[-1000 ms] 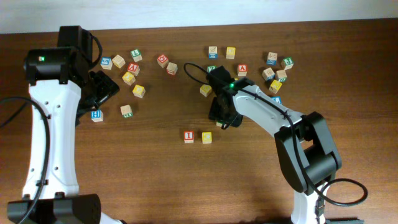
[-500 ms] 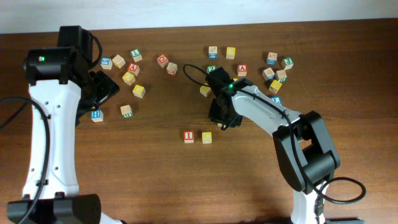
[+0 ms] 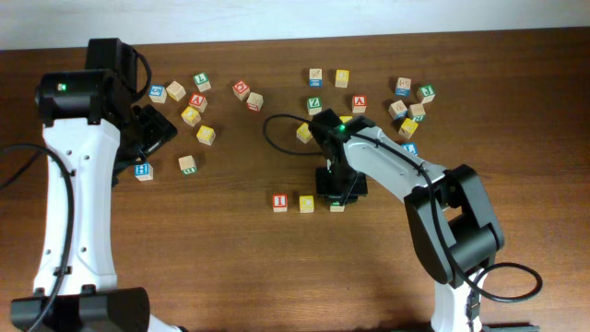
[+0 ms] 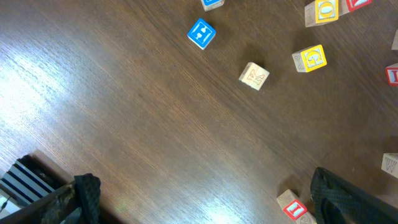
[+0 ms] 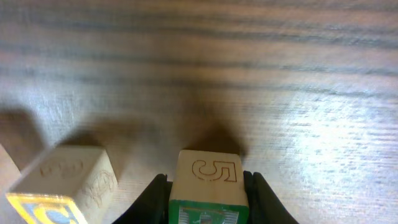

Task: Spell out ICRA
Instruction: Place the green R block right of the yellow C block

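Note:
The red "I" cube (image 3: 280, 201) and the yellow "C" cube (image 3: 306, 203) stand side by side at the table's middle. My right gripper (image 3: 337, 191) is shut on the green "R" cube (image 3: 338, 207) and holds it low, just right of the "C" cube. In the right wrist view the held cube (image 5: 207, 177) shows an engraved 5 between the fingers (image 5: 207, 202), with the yellow cube (image 5: 59, 186) to its left. Red "A" cubes lie at the back left (image 3: 197, 101) and back right (image 3: 359, 102). My left gripper (image 3: 155, 129) is open and empty (image 4: 211, 208); the "I" cube (image 4: 296, 209) shows near its right finger.
Several loose cubes lie at the back left (image 3: 175, 90) and back right (image 3: 410, 111). A green "Z" cube (image 3: 314, 104) and a yellow cube (image 3: 303, 134) sit behind the right arm. A blue cube (image 3: 143, 171) and a tan cube (image 3: 187, 164) lie near the left arm.
My right gripper has carried the green cube toward the front of the table and now holds it beside the yellow "C" cube. The left arm has not moved.

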`<state>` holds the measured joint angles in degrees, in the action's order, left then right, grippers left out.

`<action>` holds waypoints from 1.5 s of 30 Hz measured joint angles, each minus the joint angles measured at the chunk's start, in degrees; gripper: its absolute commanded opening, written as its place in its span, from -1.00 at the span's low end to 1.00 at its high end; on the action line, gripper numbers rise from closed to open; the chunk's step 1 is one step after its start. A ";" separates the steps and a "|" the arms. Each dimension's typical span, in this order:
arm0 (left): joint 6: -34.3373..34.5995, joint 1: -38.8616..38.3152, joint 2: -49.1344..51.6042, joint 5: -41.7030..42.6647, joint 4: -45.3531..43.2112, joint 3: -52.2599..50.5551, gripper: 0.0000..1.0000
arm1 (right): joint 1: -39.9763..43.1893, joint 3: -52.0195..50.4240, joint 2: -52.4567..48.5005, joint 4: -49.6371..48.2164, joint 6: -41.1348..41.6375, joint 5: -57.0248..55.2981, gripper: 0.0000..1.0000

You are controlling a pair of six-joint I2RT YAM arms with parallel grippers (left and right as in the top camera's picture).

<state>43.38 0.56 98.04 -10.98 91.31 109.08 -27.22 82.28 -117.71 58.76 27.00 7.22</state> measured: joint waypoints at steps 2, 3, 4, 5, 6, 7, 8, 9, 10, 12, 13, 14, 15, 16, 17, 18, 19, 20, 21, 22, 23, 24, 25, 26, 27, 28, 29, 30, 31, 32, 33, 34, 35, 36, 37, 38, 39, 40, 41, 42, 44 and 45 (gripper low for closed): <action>0.00 0.00 0.00 0.00 0.00 0.00 0.98 | -0.61 0.00 0.00 0.70 -2.84 0.61 -0.53; 0.00 0.00 0.00 0.00 0.00 0.00 0.98 | -1.38 0.00 0.00 0.63 -3.58 0.72 -0.53; 0.00 0.00 0.00 0.00 0.00 0.00 0.98 | -2.12 0.00 0.00 0.35 -3.93 0.83 -0.53; 0.00 0.00 0.00 0.00 0.00 0.00 0.98 | -3.08 -0.02 0.00 -0.50 -4.33 0.83 -0.53; 0.00 0.00 0.02 0.00 0.00 0.00 0.98 | -3.87 -0.02 0.00 -1.27 -4.63 0.81 -0.54; 0.00 0.00 0.00 0.00 0.00 0.00 0.98 | -4.42 0.00 0.00 -2.01 -4.68 0.79 -0.53; 0.00 0.00 0.00 0.00 0.00 0.00 0.98 | -4.76 0.00 0.00 -2.27 -4.35 0.57 -0.53; 0.00 0.00 0.02 0.00 0.00 0.00 0.98 | -4.81 0.00 0.00 -2.40 -3.78 0.39 -0.53; 0.00 0.00 0.02 0.00 0.00 0.00 0.98 | -4.81 0.00 0.00 -2.43 -3.56 0.39 -0.53; 0.00 0.00 0.02 0.00 0.00 0.00 0.98 | -4.81 0.00 0.00 -3.23 -3.21 0.35 -0.53; 0.00 0.00 0.00 0.00 0.00 0.00 0.98 | -4.81 0.00 0.00 -3.72 -3.19 0.31 -0.53; 0.00 0.00 0.02 0.00 0.00 0.00 0.98 | -4.81 0.00 0.00 -4.26 -3.15 -0.04 -0.53; 0.00 0.00 0.00 0.00 0.00 0.00 0.98 | -4.81 0.00 0.00 -4.98 -3.17 -0.48 -0.53; 0.00 0.00 0.00 0.00 0.00 0.00 0.98 | -4.81 0.00 0.00 -5.25 -3.15 -0.94 -0.53; 0.00 0.00 0.00 0.00 0.00 0.00 0.98 | -4.81 0.00 0.00 -5.42 -3.10 -1.29 -0.53; 0.00 0.00 0.02 0.00 0.00 0.00 0.98 | -4.81 0.00 0.00 -5.70 -2.97 -1.68 -0.53; 0.00 0.00 0.02 0.00 0.00 0.00 0.98 | -4.81 0.00 0.00 -6.21 -2.60 -2.29 -0.53; 0.00 0.00 0.00 0.00 0.00 0.00 0.98 | -4.81 0.00 0.00 -6.56 -1.66 -3.06 -0.53; 0.00 0.00 0.00 0.00 0.00 0.00 0.98 | -4.81 0.00 0.00 -6.58 -1.40 -3.30 -0.53; 0.00 0.00 0.00 0.00 0.00 0.00 0.98 | -4.81 0.00 0.00 -6.56 -1.07 -3.34 -0.54; 0.00 0.00 0.02 0.00 0.00 0.00 0.98 | -4.81 0.00 0.00 -6.51 -0.22 -3.39 -0.53; 0.00 0.00 0.02 0.00 0.00 0.00 0.98 | -4.81 0.00 0.00 -6.14 0.59 -3.52 -0.53; 0.00 0.00 0.00 0.00 0.00 0.00 0.98 | -4.81 0.00 0.00 -5.92 1.38 -3.52 -0.53; 0.00 0.00 0.02 0.00 0.00 0.00 0.98 | -4.81 0.00 0.00 -5.92 1.81 -3.48 -0.53; 0.00 0.00 0.02 0.00 0.00 0.00 0.98 | -4.81 0.00 0.00 -5.90 2.12 -3.32 -0.53; 0.00 0.00 0.00 0.00 0.00 0.00 0.98 | -4.81 0.00 0.00 -5.60 2.49 -3.23 -0.53; 0.00 0.00 0.00 0.00 0.00 0.00 0.98 | -4.81 0.00 0.00 -5.29 2.75 -3.13 -0.53; 0.00 0.00 0.02 0.00 0.00 0.00 0.98 | -4.81 0.00 0.00 -5.16 2.82 -3.08 -0.53; 0.00 0.00 0.00 0.00 0.00 0.00 0.98 | -4.81 0.00 0.00 -5.16 2.82 -3.06 -0.53; 0.00 0.00 0.00 0.00 0.00 0.00 0.98 | -4.81 0.00 0.00 -5.16 2.82 -2.97 -0.53; 0.00 0.00 0.02 0.00 0.00 0.00 0.98 | -4.81 0.00 0.00 -5.01 2.84 -2.67 -0.53; 0.00 0.00 0.00 0.00 0.00 0.00 0.98 | -4.81 0.00 0.00 -5.01 2.80 -2.64 -0.52; 0.00 0.00 0.00 0.00 0.00 0.00 0.98 | -4.81 0.00 0.00 -5.01 2.82 -2.64 -0.52; 0.00 0.00 0.00 0.00 0.00 0.00 0.98 | -4.81 0.00 0.00 -5.01 2.86 -2.64 -0.43; 0.00 0.00 0.00 0.00 0.00 0.00 0.98 | -4.81 0.00 0.00 -5.01 2.73 -2.64 -0.37; 0.00 0.00 0.00 0.00 0.00 0.00 0.98 | -4.81 0.00 0.00 -5.03 2.43 -2.49 -0.33; 0.00 0.00 0.00 0.00 0.00 0.00 0.98 | -4.81 -0.07 0.00 -5.05 1.88 -2.23 -0.24; 0.00 0.00 0.00 0.00 0.00 0.00 0.98 | -4.81 -0.07 0.00 -5.05 1.46 -2.19 -0.21; 0.00 0.00 0.00 0.00 0.00 0.00 0.98 | -4.81 -0.09 0.00 -5.27 1.16 -1.95 -0.20; 0.00 0.00 0.02 0.00 0.00 0.00 0.98 | -4.81 -0.09 0.00 -5.29 1.11 -1.79 -0.18; 0.00 0.00 0.00 0.00 0.00 0.00 0.98 | -4.79 -0.09 0.00 -5.35 1.03 -1.77 -0.10; 0.00 0.00 0.00 0.00 0.00 0.00 0.98 | -4.70 -0.09 0.00 -5.53 1.07 -1.77 -0.05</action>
<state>43.38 0.56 98.04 -10.98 91.31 109.08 -31.92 82.19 -117.71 53.23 28.08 5.45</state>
